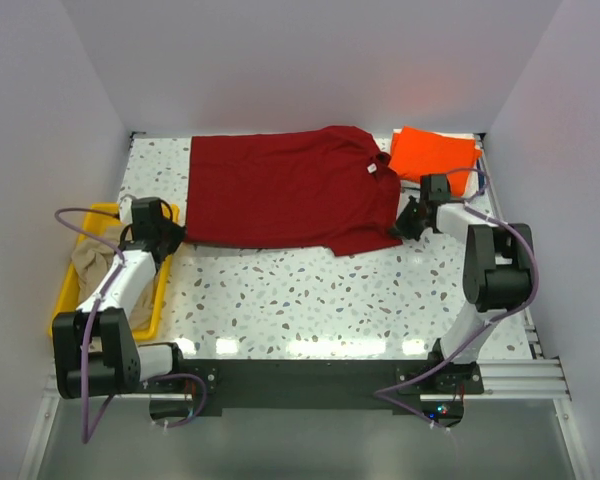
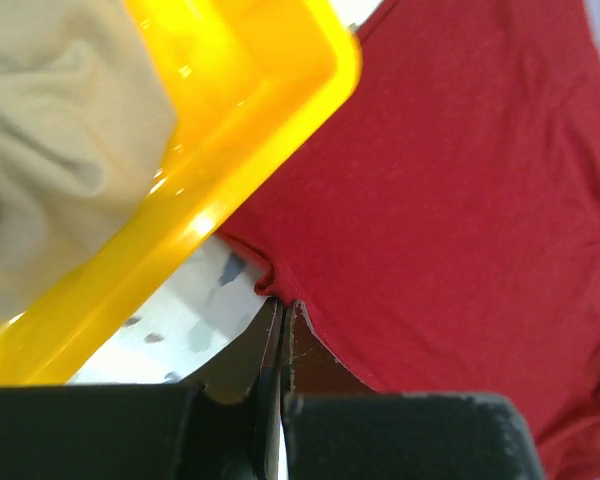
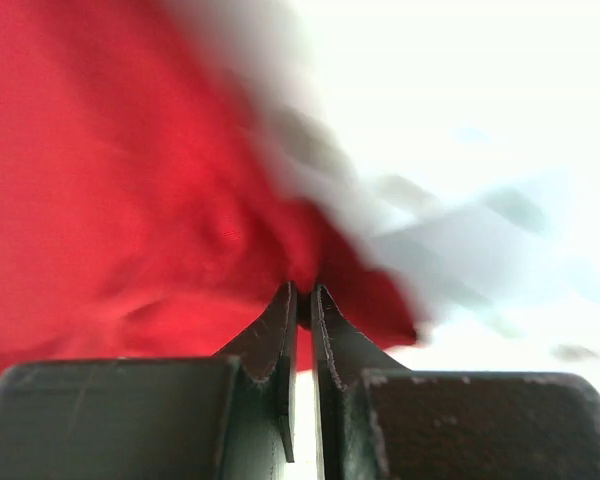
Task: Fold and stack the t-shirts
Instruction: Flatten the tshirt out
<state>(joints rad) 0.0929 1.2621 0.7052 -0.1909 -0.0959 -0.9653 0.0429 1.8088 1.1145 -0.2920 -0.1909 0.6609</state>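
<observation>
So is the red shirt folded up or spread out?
Spread out. The red t-shirt lies flat across the table, with its collar and a sleeve showing. Both arms' jaws are shut on its near edge.

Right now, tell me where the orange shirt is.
In the top view, the orange shirt sits folded at the table's far right corner, beside the red shirt's collar.
</observation>
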